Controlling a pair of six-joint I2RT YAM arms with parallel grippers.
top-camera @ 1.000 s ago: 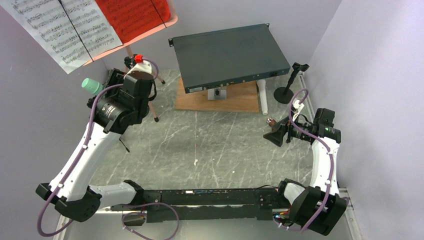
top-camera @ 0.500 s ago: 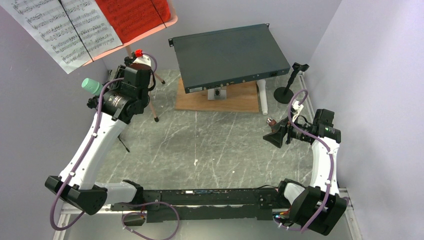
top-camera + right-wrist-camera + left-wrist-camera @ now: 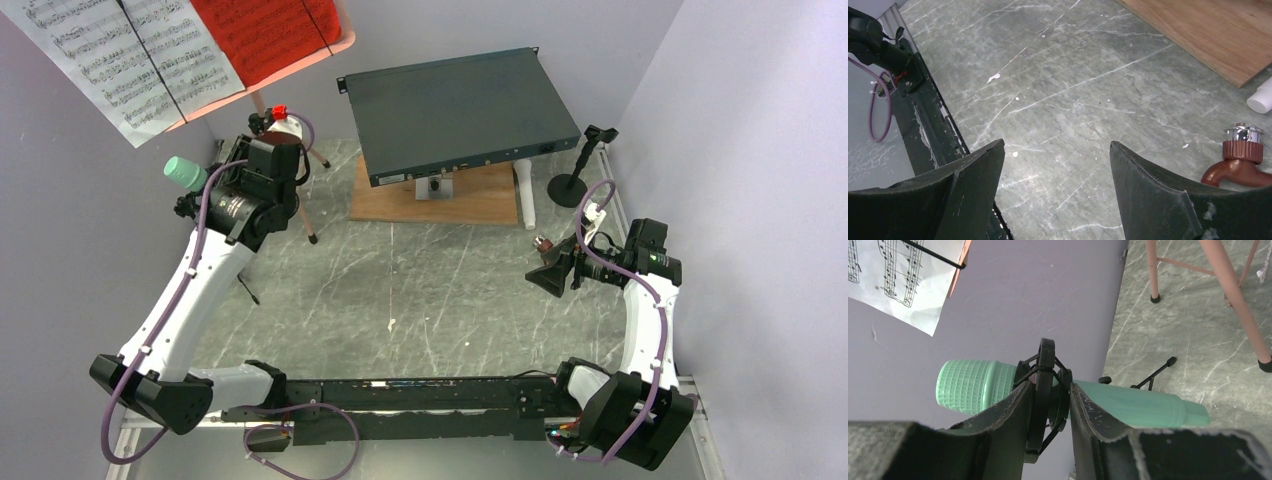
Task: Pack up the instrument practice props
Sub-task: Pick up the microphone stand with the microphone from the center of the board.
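Mint tube (image 3: 1128, 407) sits at the far left of the table (image 3: 420, 290), close against the left wall (image 3: 1048, 300) and just beside the legs of the music stand (image 3: 1233, 300). It has a ribbed head at one end and a smooth body, and in the left wrist view it lies roughly level. A black ring (image 3: 1046, 347) with thin cords wraps round its middle. The left gripper (image 3: 1050, 390) is clamped on that ring, one finger on each side of it, with the tube running crosswise behind the fingers. A thin black leg (image 3: 1154, 376) slants down to the table below the tube; can't tell what it joins to.

The pink music stand is upright. At top left of the overhead view its tray carries a white sheet (image 3: 120, 60) and a red sheet (image 3: 265, 35), with a thin black bar across each.

At far centre a grey box (image 3: 460, 105) is propped over a wooden board (image 3: 470, 200). A white tube (image 3: 524, 195) lies at the board's right edge. A small black mic stand (image 3: 575, 180) with a round base stands in the far right corner, well apart from the mint tube.

The right gripper (image 3: 1058, 165) is over bare table on the right side, jaws wide apart and nothing between them. A small brown piece (image 3: 1240, 160) with a chrome cap stands near its right finger, not touching.
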